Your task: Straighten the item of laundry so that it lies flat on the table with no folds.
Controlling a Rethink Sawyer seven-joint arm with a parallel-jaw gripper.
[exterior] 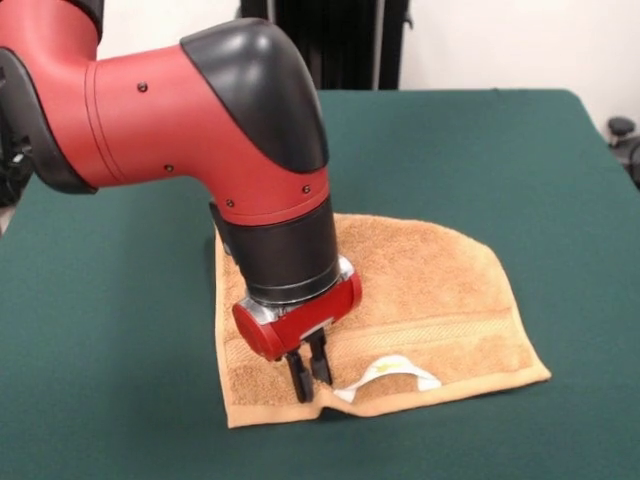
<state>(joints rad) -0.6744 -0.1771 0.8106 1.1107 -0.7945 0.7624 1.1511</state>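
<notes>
Table [480, 150], a large rectangular surface covered in dark green felt-like cloth, took up most of the front view. The red and black robot arm [200, 110] reached in from the upper left and bent down over the cloth. Under it lay the small tan-orange terry hand towel [440, 290], on the near middle of the table, with a woven band running close to its near edge. The towel was not square in outline: its far right corner looked cut off on a slant, which suggested a corner folded under or over, though the fold itself could not be made out. A white label with a yellow mark [390, 375] stood curled up from the near hem.

The gripper [309, 372] pointed down, slightly tilted, at the near hem, just left of the label, its two dark fingers close together with only a thin gap. They seemed to pinch the towel's edge or press on it; a firm hold could not be confirmed.

To do this step well, the hold should have been on the hem alone and not on the table cloth beneath. A low, slow pull outward along the table would have spread the terry without dragging the whole towel. The slanted far corner probably needed its own pull afterwards, away from the towel's middle.
</notes>
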